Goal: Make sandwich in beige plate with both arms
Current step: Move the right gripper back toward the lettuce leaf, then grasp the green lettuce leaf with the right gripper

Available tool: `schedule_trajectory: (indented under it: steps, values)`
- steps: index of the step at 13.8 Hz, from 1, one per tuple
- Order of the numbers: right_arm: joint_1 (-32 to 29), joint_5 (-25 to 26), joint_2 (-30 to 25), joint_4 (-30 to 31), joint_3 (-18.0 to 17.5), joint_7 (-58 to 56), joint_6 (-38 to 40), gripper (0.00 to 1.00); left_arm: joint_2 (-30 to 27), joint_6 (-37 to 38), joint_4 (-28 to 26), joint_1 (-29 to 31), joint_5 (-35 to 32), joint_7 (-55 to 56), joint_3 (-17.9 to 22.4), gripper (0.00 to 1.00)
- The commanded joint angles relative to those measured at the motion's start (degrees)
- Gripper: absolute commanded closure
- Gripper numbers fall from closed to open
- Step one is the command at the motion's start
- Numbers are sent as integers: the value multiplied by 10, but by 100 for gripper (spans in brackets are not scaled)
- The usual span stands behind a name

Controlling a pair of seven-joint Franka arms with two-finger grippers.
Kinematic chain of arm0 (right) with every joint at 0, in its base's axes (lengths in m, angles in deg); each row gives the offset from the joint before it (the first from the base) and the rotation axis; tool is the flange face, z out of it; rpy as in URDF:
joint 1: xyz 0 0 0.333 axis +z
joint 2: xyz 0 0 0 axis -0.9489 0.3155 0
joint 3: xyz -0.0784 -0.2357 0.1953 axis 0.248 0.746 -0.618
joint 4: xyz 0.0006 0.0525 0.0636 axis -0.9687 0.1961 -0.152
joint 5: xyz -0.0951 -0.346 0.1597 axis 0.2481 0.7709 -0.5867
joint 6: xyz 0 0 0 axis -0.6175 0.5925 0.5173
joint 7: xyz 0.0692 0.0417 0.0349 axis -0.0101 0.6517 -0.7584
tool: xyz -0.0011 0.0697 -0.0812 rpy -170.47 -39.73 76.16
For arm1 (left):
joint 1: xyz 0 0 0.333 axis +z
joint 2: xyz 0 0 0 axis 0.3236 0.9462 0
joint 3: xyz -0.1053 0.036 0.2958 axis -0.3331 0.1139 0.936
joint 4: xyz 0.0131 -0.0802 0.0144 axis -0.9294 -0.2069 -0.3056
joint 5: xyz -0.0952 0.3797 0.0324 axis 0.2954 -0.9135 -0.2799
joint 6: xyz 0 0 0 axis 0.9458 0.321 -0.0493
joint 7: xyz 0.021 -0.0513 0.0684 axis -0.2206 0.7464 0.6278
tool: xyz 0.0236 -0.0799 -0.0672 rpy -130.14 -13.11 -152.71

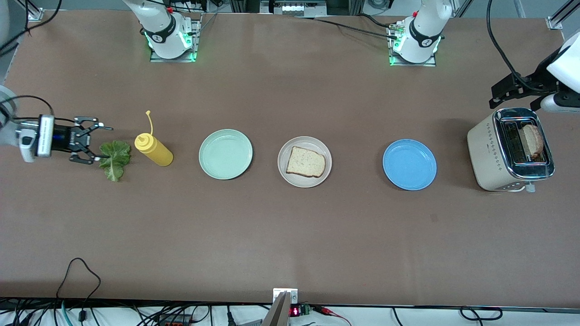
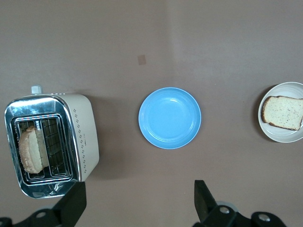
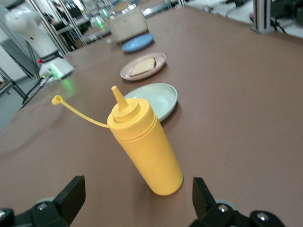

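The toaster (image 1: 503, 154), at the left arm's end of the bench (image 1: 290, 235), reaches nearest the front camera, with a slice of bread (image 1: 534, 140) standing in one slot. The beige plate (image 1: 304, 161) lies mid-bench and carries one slice of bread (image 1: 306, 162); it sits between a blue plate (image 1: 409, 164) and a mint-green plate (image 1: 225, 154). The left hand (image 2: 137, 208) hangs above the bench near the toaster, fingers spread wide and empty. The right hand (image 1: 93, 142) hovers at the right arm's end, fingers wide, above a lettuce leaf (image 1: 115, 159) without gripping it; a yellow squeeze bottle (image 1: 154, 149) stands just beside the leaf.
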Motion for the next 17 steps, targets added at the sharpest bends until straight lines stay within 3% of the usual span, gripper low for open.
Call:
schedule_trajectory:
  steps: [1, 4, 7, 11, 13, 17]
  values:
    - [32, 83, -79, 15, 2, 150, -69, 0, 9, 6, 17, -2, -9, -10, -1, 0]
    - [69, 184, -123, 17, 2, 300, -151, 0, 9, 13, 16, 0, -8, -1, -1, 0]
    - [95, 267, -123, 20, 2, 418, -229, 0, 13, 31, 14, 5, -6, -1, 0, 0]
    - [131, 375, -113, 22, 1, 675, -273, 0, 13, 31, 13, 8, -10, -2, 5, 0]
    - [144, 416, -91, 34, 0, 764, -319, 0, 14, 31, 14, 7, -10, -2, 3, 0]
    - [149, 422, -21, 53, -2, 789, -427, 0, 13, 33, 14, 7, -10, -2, 0, 0]
